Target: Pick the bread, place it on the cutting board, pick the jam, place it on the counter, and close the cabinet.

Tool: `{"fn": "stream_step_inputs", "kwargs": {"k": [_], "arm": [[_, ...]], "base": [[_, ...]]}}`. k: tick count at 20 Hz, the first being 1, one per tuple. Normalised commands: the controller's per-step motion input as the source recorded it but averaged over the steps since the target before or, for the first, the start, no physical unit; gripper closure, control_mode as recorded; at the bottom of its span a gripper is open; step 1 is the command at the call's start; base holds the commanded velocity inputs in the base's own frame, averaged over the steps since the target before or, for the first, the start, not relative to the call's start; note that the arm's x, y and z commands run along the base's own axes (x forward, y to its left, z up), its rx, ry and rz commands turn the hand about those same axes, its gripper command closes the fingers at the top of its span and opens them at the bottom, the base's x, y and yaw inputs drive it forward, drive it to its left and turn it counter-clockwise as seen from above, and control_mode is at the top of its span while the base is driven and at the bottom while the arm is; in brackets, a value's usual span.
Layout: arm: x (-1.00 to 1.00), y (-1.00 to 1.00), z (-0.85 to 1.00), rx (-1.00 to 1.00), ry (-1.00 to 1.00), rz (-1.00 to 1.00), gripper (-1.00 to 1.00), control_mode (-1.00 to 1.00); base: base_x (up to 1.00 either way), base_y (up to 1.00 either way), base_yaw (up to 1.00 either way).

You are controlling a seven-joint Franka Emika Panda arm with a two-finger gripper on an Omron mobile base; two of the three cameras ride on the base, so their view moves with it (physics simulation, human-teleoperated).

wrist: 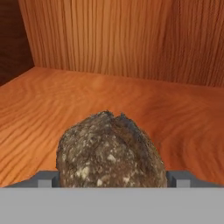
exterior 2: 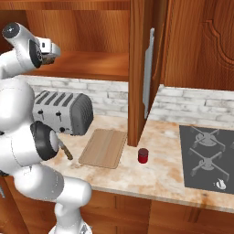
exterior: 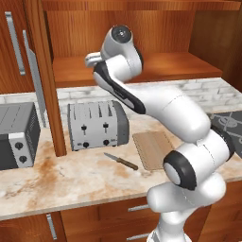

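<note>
Your gripper (wrist: 113,178) is spread wide around the bread (wrist: 111,153) on the cabinet (wrist: 131,113) shelf, one fingertip on either side, already clamped. Keep it gripped as you lift it toward the cutting board (exterior 2: 104,147). The loaf is a rounded lump with no clear long axis, its cracked top facing up.

- One bread (wrist: 110,151) is seen.
- One jam (exterior 2: 143,155) is seen.
- One cutting board (exterior 2: 103,147) is seen.
- One toaster (exterior: 97,125) is seen.
- One knife (exterior: 121,161) is seen.
- One toaster oven (exterior: 18,135) is seen.
- One stove (exterior 2: 208,157) is seen.
</note>
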Motion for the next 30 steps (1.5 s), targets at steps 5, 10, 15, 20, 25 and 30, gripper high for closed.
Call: {"fn": "stream_step_inputs", "kwargs": {"k": [5,10,15,20,25,30], "arm": [[-0.57,-0.28,0.00,0.00,0.00,0.00,1.00,-1.00],[-0.57,-0.27,0.00,0.00,0.00,0.00,1.00,-1.00],[-0.56,-0.30,0.00,0.00,0.00,0.00,1.00,-1.00],[-0.49,-0.30,0.00,0.00,0.00,0.00,1.00,-1.00],[-0.47,-0.28,0.00,0.00,0.00,-0.02,1.00,-1.00],[-0.51,-0.33,0.00,0.00,0.00,-0.04,1.00,-1.00]], "base": [[0.00,0.00,0.00],[0.00,0.00,0.00],[0.00,0.00,0.00],[0.00,0.00,0.00],[0.00,0.00,0.00],[0.00,0.00,0.00]]}}
